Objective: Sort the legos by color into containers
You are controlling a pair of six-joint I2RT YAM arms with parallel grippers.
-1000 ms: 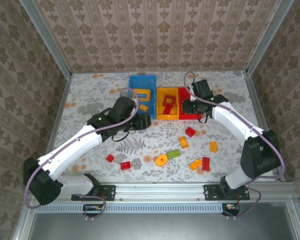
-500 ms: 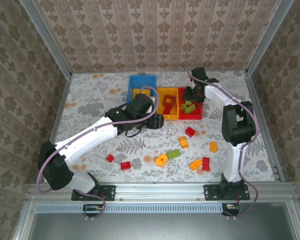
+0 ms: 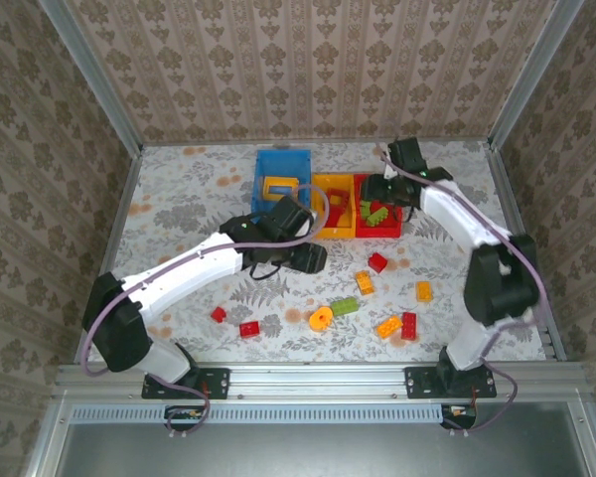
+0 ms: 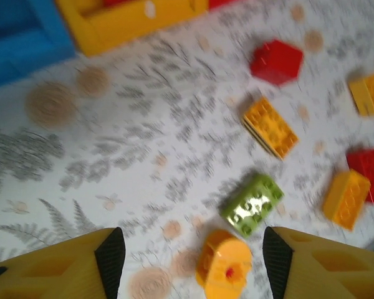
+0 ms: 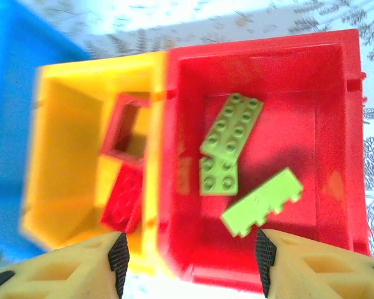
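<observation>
White-and-black left arm reaches diagonally fwd & inward, wrist tipped down. Left gripper (image 3: pixel 310 260), yellow 2-finger type, has jaws spread apart. Right arm arcs fwd, bends inward at elbow. Right gripper (image 3: pixel 375 191) pts down at a tilt, yellow fingers (image 5: pixel 62 274) also spread.

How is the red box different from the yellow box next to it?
The red open plastic bin holds green studded bricks; the orange-yellow open plastic bin holds red bricks. The red bin sits at the end of the row; the orange-yellow one sits in the middle, beside the blue bin. Both are rectangular, touching side by side.
</observation>
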